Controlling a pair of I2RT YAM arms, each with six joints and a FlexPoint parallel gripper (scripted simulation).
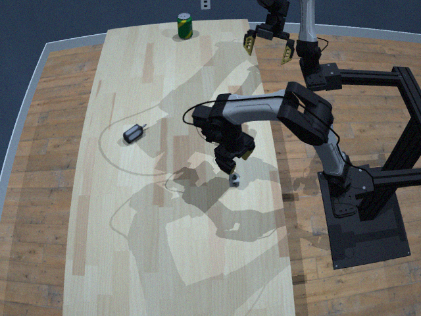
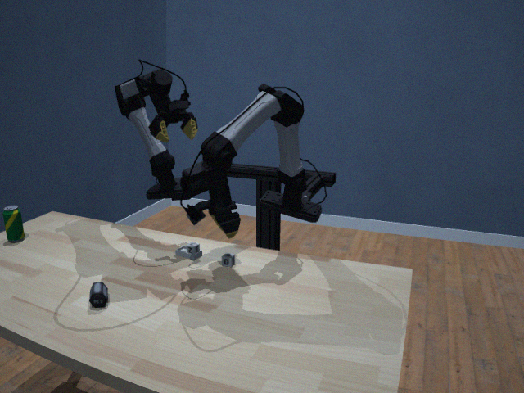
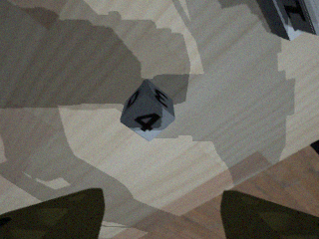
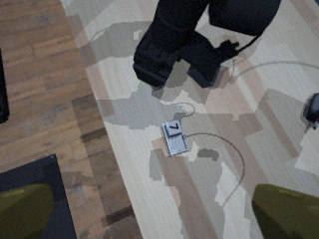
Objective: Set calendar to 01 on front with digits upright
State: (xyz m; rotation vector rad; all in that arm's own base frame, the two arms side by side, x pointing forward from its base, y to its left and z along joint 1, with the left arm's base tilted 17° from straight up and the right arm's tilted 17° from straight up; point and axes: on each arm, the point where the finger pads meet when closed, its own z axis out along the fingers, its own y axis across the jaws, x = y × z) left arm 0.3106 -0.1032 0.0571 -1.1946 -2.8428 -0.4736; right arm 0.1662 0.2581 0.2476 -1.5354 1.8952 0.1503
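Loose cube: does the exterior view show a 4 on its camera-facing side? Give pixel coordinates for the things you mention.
No, the loose cube (image 1: 234,180) (image 2: 228,259) (image 3: 148,112) shows a 0 there.

Grey-white arms (image 1: 253,108) (image 2: 255,115) with angular black joints, looping black cables and yellow slotted fingertips (image 1: 248,44) (image 2: 191,128).

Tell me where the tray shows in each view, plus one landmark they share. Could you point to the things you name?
Top: not visible, apparently hidden by the left gripper (image 1: 239,163) (image 2: 227,235) (image 3: 163,209) (image 4: 177,86).
Exterior: tray (image 2: 183,255) (image 3: 275,19) (image 4: 178,144) just left of center, below mid-height.
Left wrist: upper right corner, cut off.
Right wrist: near center, slightly low.
Shared landmark: the pale table (image 1: 112,190) (image 2: 295,359) (image 3: 125,169) (image 4: 137,174).
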